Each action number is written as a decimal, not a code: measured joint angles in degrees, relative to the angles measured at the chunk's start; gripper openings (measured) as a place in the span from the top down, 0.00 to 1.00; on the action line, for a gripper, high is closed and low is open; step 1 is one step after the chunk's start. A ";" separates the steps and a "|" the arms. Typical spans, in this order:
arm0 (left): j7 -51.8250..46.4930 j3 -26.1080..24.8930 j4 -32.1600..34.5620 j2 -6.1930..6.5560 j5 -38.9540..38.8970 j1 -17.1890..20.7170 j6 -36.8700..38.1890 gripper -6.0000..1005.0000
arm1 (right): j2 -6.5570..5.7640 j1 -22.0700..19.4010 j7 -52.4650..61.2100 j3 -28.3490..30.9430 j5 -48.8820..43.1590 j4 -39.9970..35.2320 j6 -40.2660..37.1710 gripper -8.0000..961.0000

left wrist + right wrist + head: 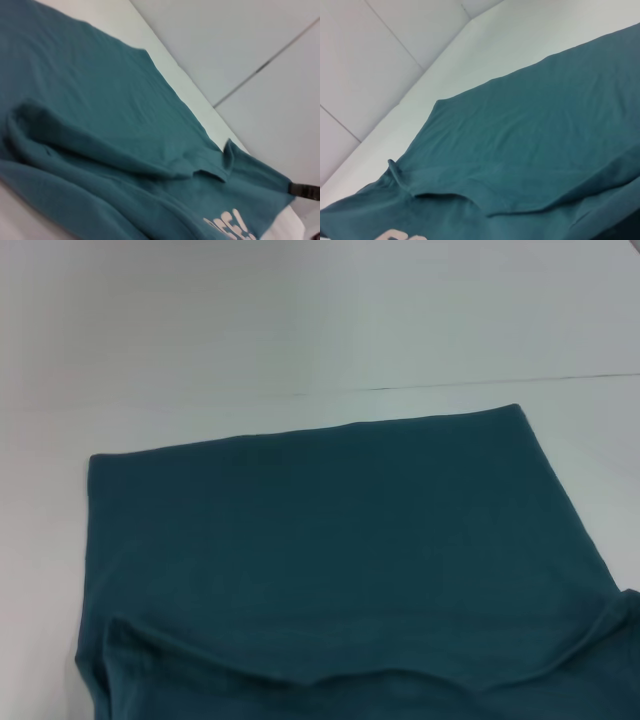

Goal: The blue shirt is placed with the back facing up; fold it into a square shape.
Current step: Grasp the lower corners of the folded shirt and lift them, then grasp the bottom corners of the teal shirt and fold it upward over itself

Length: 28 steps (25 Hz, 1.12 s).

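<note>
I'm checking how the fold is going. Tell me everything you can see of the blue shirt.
The blue shirt is a dark teal, soft-looking knit lying on the white table. Its far part lies flat with a straight far edge. The near part is lifted and doubled over in a loose, sagging fold, exposing white lettering underneath. A dark gripper finger is visible at the right edge of the left wrist view.

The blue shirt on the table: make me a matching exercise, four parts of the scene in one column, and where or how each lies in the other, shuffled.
Things
1. far edge of the blue shirt
2. near edge of the shirt
3. white lettering
4. table

States
A. plain white, showing beyond the cloth
B. lifted and turned over in a loose fold
C. lying flat and straight
D. partly showing on the turned-up front side

Pairs: 1-C, 2-B, 3-D, 4-A
</note>
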 joint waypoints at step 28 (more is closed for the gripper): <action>-1.85 -8.68 -4.29 3.16 -0.14 -11.79 -7.96 0.96 | -0.95 11.28 1.38 11.56 -1.76 2.31 3.49 0.96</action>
